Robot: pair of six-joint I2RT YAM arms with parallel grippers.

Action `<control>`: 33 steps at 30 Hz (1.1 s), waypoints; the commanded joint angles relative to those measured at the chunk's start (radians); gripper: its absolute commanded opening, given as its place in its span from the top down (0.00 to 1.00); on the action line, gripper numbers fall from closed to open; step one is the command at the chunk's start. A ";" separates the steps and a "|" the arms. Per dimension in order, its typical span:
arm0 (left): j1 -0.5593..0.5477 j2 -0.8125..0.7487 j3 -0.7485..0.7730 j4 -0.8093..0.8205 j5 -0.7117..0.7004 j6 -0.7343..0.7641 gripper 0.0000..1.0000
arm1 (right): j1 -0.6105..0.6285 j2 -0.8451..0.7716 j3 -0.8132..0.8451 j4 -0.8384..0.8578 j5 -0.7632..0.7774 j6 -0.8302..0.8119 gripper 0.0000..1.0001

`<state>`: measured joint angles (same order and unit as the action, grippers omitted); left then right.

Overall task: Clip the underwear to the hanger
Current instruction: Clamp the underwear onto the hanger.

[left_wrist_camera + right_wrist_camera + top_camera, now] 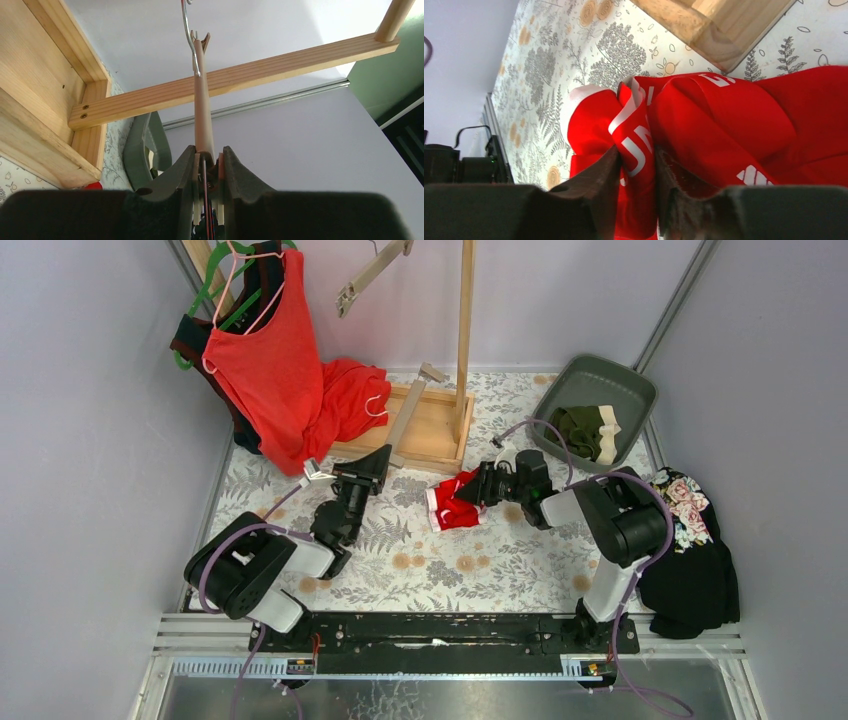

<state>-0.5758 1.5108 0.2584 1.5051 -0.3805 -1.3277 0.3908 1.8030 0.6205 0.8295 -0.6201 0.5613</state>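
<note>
Mid-surface, just in front of the wooden rack base point(432, 435): the red briefs point(452, 508) lie crumpled on the leaf-print surface point(450, 570). Their long axis slants from near-left to far-right. The far-right end sits at my right end effector point(478, 487). In the wrist view the white-lettered waistband point(631, 135) is folded double and runs straight up out of the jaws, with the rest of the cloth bunched on both sides.

Right end effector: narrow, both fingers point(605, 169) pressed on the waistband fold. Cloth fills the gap between them.

Left end effector point(378, 462): clamped tight on the near end of a wooden clip hanger point(408, 412). The hanger's long axis points away from me, up and to the right, crossing over the rack base toward the upright post point(464, 330). Its wire hook point(192, 45) shows at the far end in the wrist view.

Second pair: olive briefs point(580, 428) in the grey tray point(640, 390), far right, cream waistband toward the right wall.

Edges: the rack base corner is just beyond the red briefs; I cannot tell if they touch. The tray is well apart to the right. Patterned surface lies between the briefs and my bases. A red tank top point(270, 360) hangs far left. A black floral cloth point(690, 560) is heaped at the right edge beside my right arm.
</note>
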 commanded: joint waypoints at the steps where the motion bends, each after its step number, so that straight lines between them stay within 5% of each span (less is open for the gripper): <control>1: 0.002 -0.007 -0.013 0.066 0.000 0.009 1.00 | 0.006 -0.015 0.013 0.134 -0.032 0.035 0.69; 4: 0.002 -0.008 -0.014 0.065 -0.004 0.015 1.00 | 0.006 -0.053 -0.005 0.144 -0.035 0.037 0.71; 9: 0.003 -0.004 -0.010 0.065 0.004 0.012 1.00 | 0.006 -0.132 -0.025 0.071 -0.007 -0.002 0.50; 14: 0.002 0.001 -0.010 0.069 0.008 0.007 1.00 | 0.006 -0.135 -0.021 0.053 -0.011 -0.010 0.43; 18: 0.002 -0.008 -0.015 0.070 0.005 0.011 1.00 | 0.006 -0.124 -0.021 0.063 -0.013 -0.002 0.55; 24: 0.002 -0.020 -0.019 0.067 -0.001 0.015 1.00 | 0.006 -0.134 -0.026 0.065 -0.009 0.003 1.00; 33: 0.002 -0.044 -0.023 0.057 -0.010 0.027 1.00 | 0.006 -0.146 0.022 -0.007 -0.052 -0.008 0.86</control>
<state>-0.5758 1.4960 0.2432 1.5051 -0.3813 -1.3262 0.3908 1.6779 0.5941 0.8337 -0.6327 0.5701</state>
